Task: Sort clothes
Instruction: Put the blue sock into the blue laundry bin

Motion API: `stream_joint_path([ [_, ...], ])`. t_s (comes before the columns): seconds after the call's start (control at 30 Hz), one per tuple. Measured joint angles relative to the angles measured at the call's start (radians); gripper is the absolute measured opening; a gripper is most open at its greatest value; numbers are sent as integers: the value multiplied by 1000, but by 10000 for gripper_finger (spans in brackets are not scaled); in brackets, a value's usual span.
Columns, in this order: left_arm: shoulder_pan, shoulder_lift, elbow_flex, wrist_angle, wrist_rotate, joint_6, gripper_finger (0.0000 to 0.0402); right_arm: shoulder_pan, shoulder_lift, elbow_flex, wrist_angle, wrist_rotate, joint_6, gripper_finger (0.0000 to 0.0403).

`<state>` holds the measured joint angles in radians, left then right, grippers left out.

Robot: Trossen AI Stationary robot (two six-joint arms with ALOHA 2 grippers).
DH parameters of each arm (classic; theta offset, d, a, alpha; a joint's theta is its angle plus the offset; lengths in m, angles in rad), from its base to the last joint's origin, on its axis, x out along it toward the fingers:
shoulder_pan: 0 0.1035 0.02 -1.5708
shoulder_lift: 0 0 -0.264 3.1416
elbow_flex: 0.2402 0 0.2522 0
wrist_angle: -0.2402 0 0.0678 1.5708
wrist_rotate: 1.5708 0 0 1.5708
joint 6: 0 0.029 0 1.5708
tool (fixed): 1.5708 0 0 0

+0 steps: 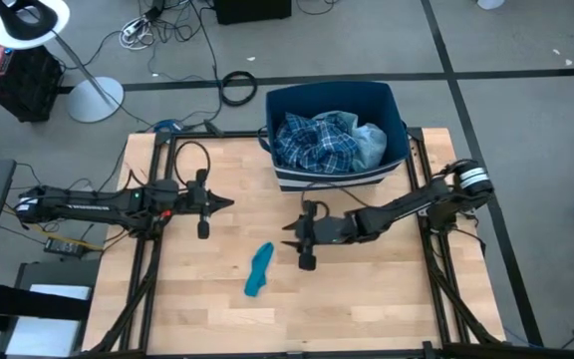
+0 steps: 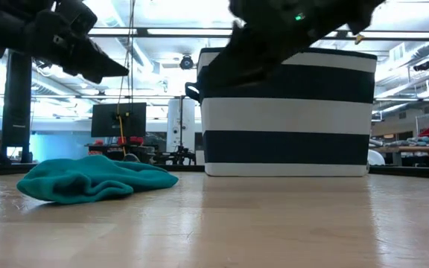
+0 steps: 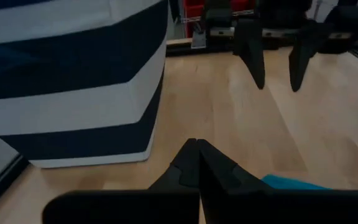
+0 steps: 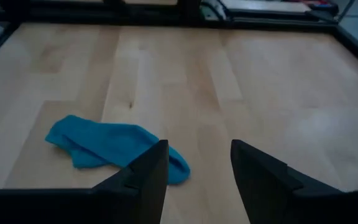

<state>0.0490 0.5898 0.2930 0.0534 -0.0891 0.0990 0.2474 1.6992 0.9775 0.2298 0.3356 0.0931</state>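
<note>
A teal sock lies flat on the wooden table, left of centre toward the near edge; it also shows in the low view and the right wrist view. The blue-white plaid shirt and a light-blue denim piece lie inside the bin. My right gripper is open and empty above the table, right of the sock, its fingers pointing at the left edge. My left gripper is shut and empty, held above the table left of the bin.
The dark-blue bin with white stripes stands at the table's far edge, right of centre. Black frame rails run along the table's left and right sides. Bare wood lies around the sock.
</note>
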Motion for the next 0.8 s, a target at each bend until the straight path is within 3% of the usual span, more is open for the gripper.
stream_joint_path([
  [0.4, 0, 1, -6, -34, 4, -67, 0, 0, 297, 188, -3, -25, -19, 175],
  [0.8, 0, 7, -5, -48, 88, -115, 0, -21, 432, 255, 21, -88, -13, 204],
])
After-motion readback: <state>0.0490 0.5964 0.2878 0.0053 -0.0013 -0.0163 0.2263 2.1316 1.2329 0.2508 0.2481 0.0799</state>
